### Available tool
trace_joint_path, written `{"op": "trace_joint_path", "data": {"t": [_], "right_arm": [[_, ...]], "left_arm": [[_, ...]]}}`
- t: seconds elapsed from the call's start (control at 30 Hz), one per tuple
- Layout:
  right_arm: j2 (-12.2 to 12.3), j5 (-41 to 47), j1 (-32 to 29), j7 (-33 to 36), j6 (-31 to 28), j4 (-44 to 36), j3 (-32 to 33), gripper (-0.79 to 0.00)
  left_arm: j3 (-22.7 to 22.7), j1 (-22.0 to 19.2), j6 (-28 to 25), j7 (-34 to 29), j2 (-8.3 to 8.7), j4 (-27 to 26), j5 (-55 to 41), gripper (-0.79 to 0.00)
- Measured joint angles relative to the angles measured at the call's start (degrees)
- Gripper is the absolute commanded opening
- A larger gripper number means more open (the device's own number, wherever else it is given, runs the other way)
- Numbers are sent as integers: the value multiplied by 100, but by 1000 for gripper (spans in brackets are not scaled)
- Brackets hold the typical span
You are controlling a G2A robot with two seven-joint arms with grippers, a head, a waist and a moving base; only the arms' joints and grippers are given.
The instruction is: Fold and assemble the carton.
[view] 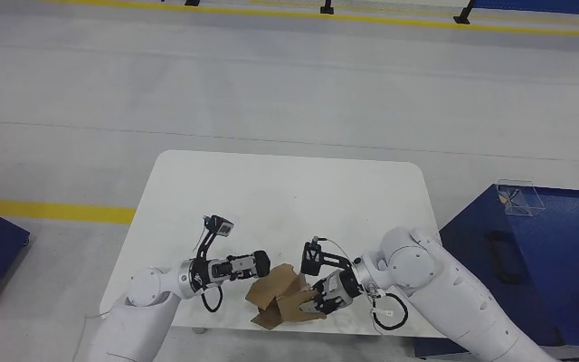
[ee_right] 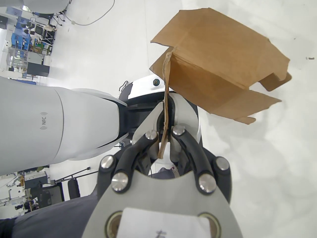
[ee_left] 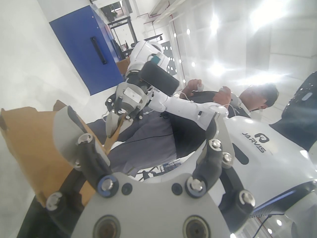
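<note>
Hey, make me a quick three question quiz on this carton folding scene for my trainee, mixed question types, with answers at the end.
1. True or false: the right gripper is pinching a flap of the carton.
2. The left gripper is: A) open, B) shut on the carton, C) shut on nothing.
3. Fill in: the carton is by the edge of the table that is ____ to the robot.
Key: 1 true. 2 A. 3 nearest.

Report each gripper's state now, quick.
Left gripper: open, next to the carton.
Right gripper: shut on an edge flap of the carton.
</note>
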Motion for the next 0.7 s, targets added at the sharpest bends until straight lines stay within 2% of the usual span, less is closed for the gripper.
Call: {"op": "trace_joint_path", "data": {"t": [0.17,0.27,0.7], "right_arm": [[118,-92,46,-275,-275,-40,131,-785],[170,1,29,-375,-375,-20,241,-785],[195,159,-29,-425,-410,21,249,-785]], "left_arm": [[359,-250,133,-132,-18,445,320,0],[497,-342,198,-197,-37,581,197,0],[485,-351,76,-75,-16,475,-53,0]]}}
